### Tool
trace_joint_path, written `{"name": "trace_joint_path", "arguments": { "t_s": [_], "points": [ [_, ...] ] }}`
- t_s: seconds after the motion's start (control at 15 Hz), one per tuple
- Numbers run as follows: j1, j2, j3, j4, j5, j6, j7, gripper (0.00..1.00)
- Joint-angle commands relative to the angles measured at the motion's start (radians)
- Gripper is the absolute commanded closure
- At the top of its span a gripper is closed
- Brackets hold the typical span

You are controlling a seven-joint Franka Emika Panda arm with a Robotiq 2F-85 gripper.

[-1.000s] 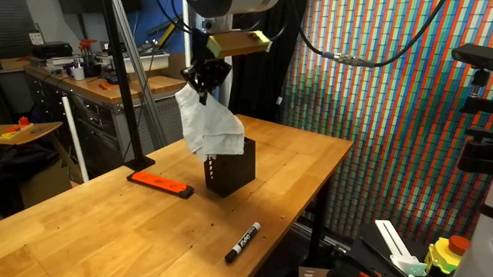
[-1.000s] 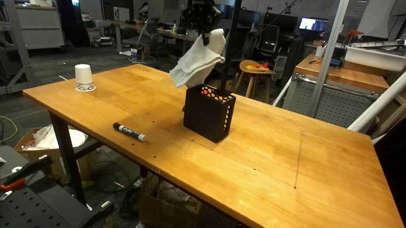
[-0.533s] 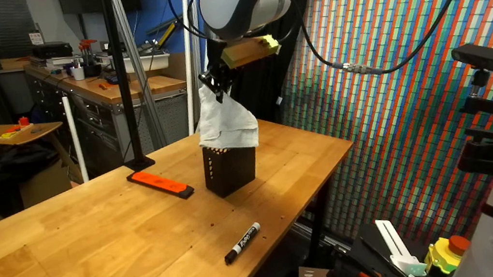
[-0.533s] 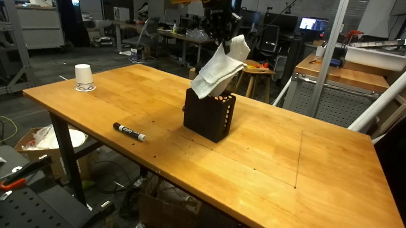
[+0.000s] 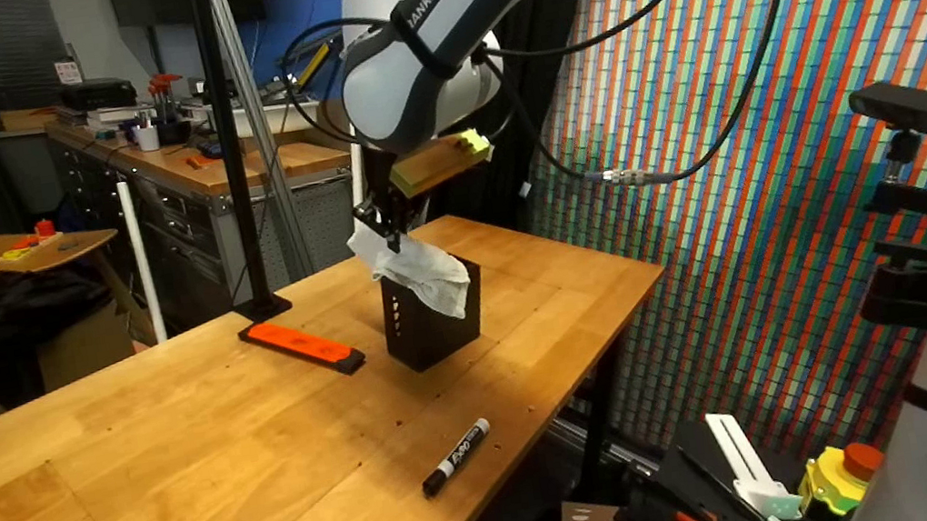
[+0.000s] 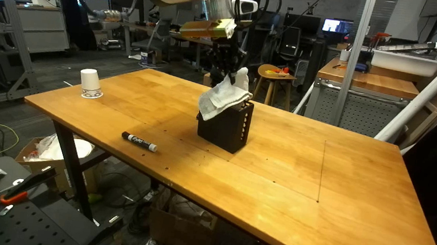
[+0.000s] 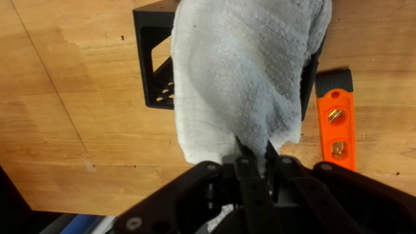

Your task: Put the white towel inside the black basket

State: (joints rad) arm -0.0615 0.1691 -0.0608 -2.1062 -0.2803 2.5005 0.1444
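Observation:
The white towel (image 5: 429, 277) is bunched in my gripper (image 5: 392, 239), which is shut on its upper part. The black basket (image 5: 438, 338) stands upright on the table, and the towel lies across its open top. In an exterior view the towel's lower end (image 6: 214, 104) hangs over the outside of the basket wall (image 6: 221, 133). In the wrist view the towel (image 7: 227, 65) covers most of the opening, with a basket corner (image 7: 143, 65) showing at left. The gripper (image 7: 253, 141) pinches a towel fold there. Most of the basket's inside is hidden.
An orange level (image 5: 301, 344) lies beside the basket, near a black post (image 5: 238, 193); the level also shows in the wrist view (image 7: 338, 130). A marker (image 6: 139, 142) lies near the table (image 6: 279, 157) edge. A paper cup (image 6: 90, 81) stands at the table's far end.
My gripper has come down towards the basket, holding the towel. The towel hung above the basket before; now it sags on the rim with its end over the wall.

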Motion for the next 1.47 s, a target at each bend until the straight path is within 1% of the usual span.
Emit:
{"name": "trace_joint_path", "arguments": {
  "t_s": [0.0, 0.2, 0.33, 0.53, 0.67, 0.87, 1.13, 1.4],
  "points": [
    [0.013, 0.062, -0.023, 0.044, -0.018, 0.002, 0.0, 0.97],
    [0.014, 0.042, -0.046, 0.032, -0.049, -0.011, 0.021, 0.97],
    [0.009, 0.01, -0.061, -0.002, -0.055, -0.005, 0.028, 0.97],
    [0.005, -0.021, -0.076, -0.04, -0.047, -0.041, 0.029, 0.97],
    [0.004, -0.04, -0.067, -0.069, -0.02, -0.064, 0.011, 0.97],
    [0.01, -0.071, -0.053, -0.102, -0.014, -0.073, 0.012, 0.97],
    [0.019, -0.115, -0.043, -0.135, -0.037, -0.045, 0.032, 0.97],
    [0.016, -0.145, -0.045, -0.161, -0.069, -0.045, 0.048, 0.97]
  ]
}}
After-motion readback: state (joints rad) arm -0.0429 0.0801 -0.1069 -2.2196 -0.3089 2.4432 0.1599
